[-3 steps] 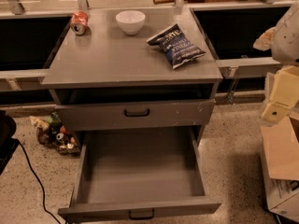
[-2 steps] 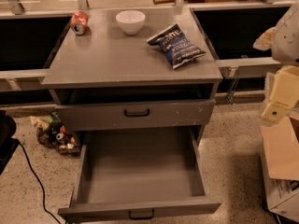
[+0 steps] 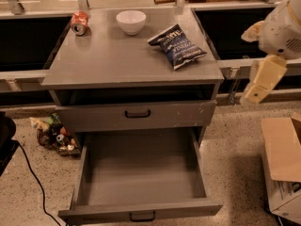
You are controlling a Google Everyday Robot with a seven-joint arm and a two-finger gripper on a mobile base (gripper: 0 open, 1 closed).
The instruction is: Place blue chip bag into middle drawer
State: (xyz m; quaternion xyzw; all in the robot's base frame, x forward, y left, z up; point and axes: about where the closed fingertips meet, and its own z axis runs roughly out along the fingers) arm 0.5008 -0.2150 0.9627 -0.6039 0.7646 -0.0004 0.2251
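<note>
The blue chip bag [image 3: 177, 45] lies flat on the right side of the grey cabinet top [image 3: 113, 60], its pale band towards the near right. The middle drawer [image 3: 141, 173] is pulled wide open below it, with a bare grey floor and a small black handle at its front edge. The upper drawer [image 3: 137, 113] is closed. My gripper [image 3: 256, 91] hangs at the right edge of the camera view, to the right of the cabinet, well above the level of the cabinet top and apart from the bag. It holds nothing that I can see.
A red can [image 3: 79, 22] lies at the back left of the top and a white bowl [image 3: 130, 21] stands at the back middle. A cardboard box [image 3: 282, 164] stands on the floor at the right. Clutter [image 3: 54, 135] and a black cable [image 3: 33, 178] lie at the left.
My arm and gripper have shifted a little to the left and upward, closer to the cabinet's right side. The bag and the drawers have not moved.
</note>
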